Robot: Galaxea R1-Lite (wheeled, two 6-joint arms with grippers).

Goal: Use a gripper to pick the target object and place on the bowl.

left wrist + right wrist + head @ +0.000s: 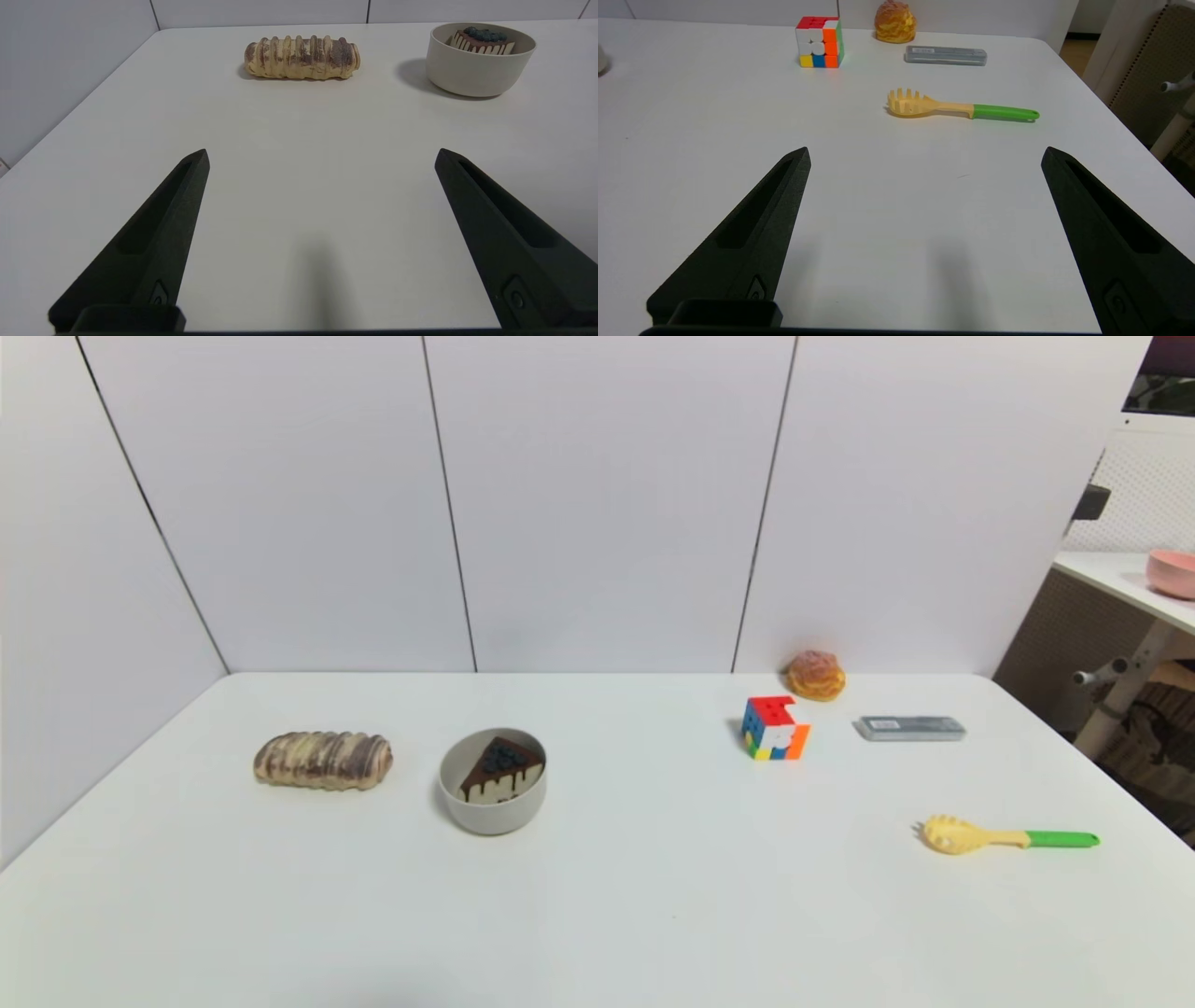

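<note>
The chocolate cake slice (499, 769) with blueberries lies inside the grey-white bowl (467, 805) on the left middle of the white table. Both also show in the left wrist view, the slice (482, 41) in the bowl (472, 70). My left gripper (322, 156) is open and empty, well back from the bowl over bare table. My right gripper (924, 156) is open and empty over bare table on the right side. Neither gripper shows in the head view.
A striped bread roll (323, 760) lies left of the bowl. On the right are a puzzle cube (775, 728), an orange puff pastry (816, 675), a grey flat case (910, 728) and a yellow pasta spoon with green handle (1004, 836). A pink bowl (1173, 571) sits on a far side table.
</note>
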